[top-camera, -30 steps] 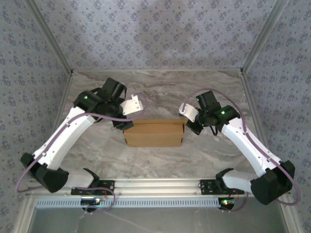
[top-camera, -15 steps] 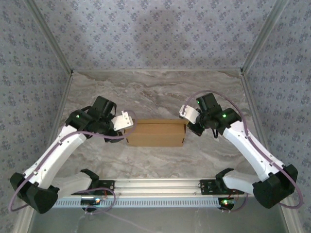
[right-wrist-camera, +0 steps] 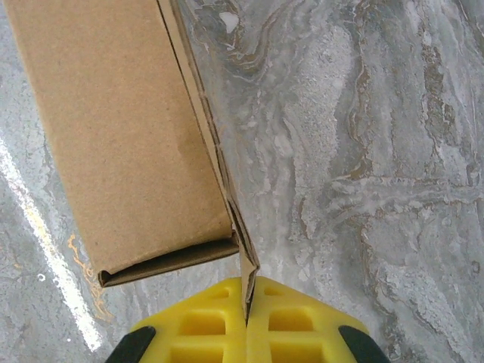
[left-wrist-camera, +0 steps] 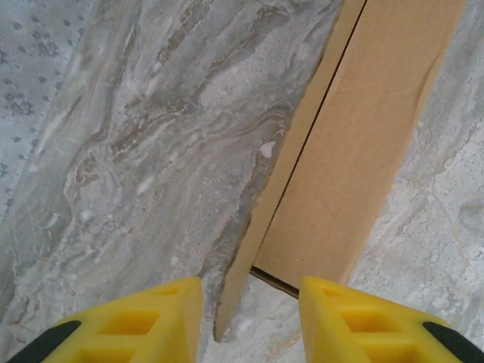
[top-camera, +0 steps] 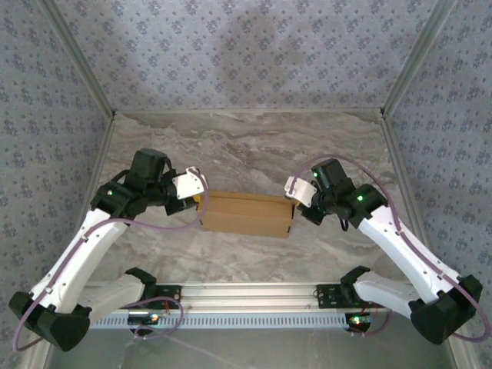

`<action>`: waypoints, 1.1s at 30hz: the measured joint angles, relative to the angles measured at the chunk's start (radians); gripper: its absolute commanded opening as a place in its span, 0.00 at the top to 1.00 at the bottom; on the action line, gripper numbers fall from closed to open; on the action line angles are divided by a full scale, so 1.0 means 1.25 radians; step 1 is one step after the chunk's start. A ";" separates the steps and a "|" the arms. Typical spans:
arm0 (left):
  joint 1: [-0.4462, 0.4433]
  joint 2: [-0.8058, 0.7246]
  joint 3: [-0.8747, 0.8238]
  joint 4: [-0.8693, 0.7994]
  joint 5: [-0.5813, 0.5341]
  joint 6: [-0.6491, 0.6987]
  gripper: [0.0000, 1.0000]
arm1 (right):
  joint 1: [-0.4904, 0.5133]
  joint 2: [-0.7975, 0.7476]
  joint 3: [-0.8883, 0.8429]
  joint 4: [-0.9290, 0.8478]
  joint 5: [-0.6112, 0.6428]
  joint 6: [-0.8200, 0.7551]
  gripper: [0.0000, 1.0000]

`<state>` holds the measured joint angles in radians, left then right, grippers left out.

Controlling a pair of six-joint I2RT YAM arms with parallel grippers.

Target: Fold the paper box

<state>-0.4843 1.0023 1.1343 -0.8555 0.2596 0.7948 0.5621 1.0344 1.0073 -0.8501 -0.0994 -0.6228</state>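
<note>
The tan paper box point(top-camera: 246, 214) lies flat-sided in the middle of the marble table, closed on top. My left gripper point(top-camera: 198, 192) is at its left end, open; in the left wrist view the yellow fingers point(left-wrist-camera: 144, 321) straddle the box's upright rear wall edge point(left-wrist-camera: 242, 280) without touching it, beside the top panel point(left-wrist-camera: 363, 144). My right gripper point(top-camera: 294, 201) is at the box's right end. Its yellow fingers point(right-wrist-camera: 302, 318) are shut on the thin corner flap point(right-wrist-camera: 248, 268) sticking out of the paper box point(right-wrist-camera: 121, 128).
The marble table point(top-camera: 246, 146) has patterned walls behind and at both sides. A metal rail point(top-camera: 246, 292) with the arm bases runs along the near edge. A bright streak of glare point(right-wrist-camera: 45, 234) lies on the table beside the box.
My left arm has swung back and outward, its gripper staying at the box's left end. The box has shifted slightly and skewed. The right gripper keeps its hold.
</note>
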 measured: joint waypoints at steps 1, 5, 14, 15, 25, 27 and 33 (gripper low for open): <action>0.000 0.000 0.000 -0.001 0.003 0.008 0.54 | 0.006 0.000 0.000 0.000 0.003 0.000 1.00; 0.010 0.001 0.000 -0.029 0.001 0.092 0.40 | 0.023 -0.004 0.000 0.000 0.006 0.000 1.00; 0.052 0.062 0.000 -0.064 -0.038 0.210 0.48 | 0.054 -0.012 0.000 0.001 0.032 -0.018 1.00; 0.056 0.074 0.000 -0.065 -0.044 0.216 0.50 | 0.056 -0.013 0.000 0.001 0.034 -0.019 1.00; 0.070 0.108 0.000 -0.043 -0.077 0.222 0.57 | 0.060 -0.012 0.000 0.001 0.048 -0.035 1.00; 0.070 0.123 0.000 -0.038 -0.076 0.221 0.59 | 0.062 -0.012 0.000 0.000 0.048 -0.036 1.00; 0.070 0.150 0.000 -0.015 -0.077 0.216 0.61 | 0.064 0.000 0.005 0.000 0.050 -0.038 1.00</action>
<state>-0.3965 1.1896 1.1343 -0.8745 0.1631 1.0653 0.6426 1.0348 1.0130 -0.8501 -0.0368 -0.6704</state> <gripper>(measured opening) 0.400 0.059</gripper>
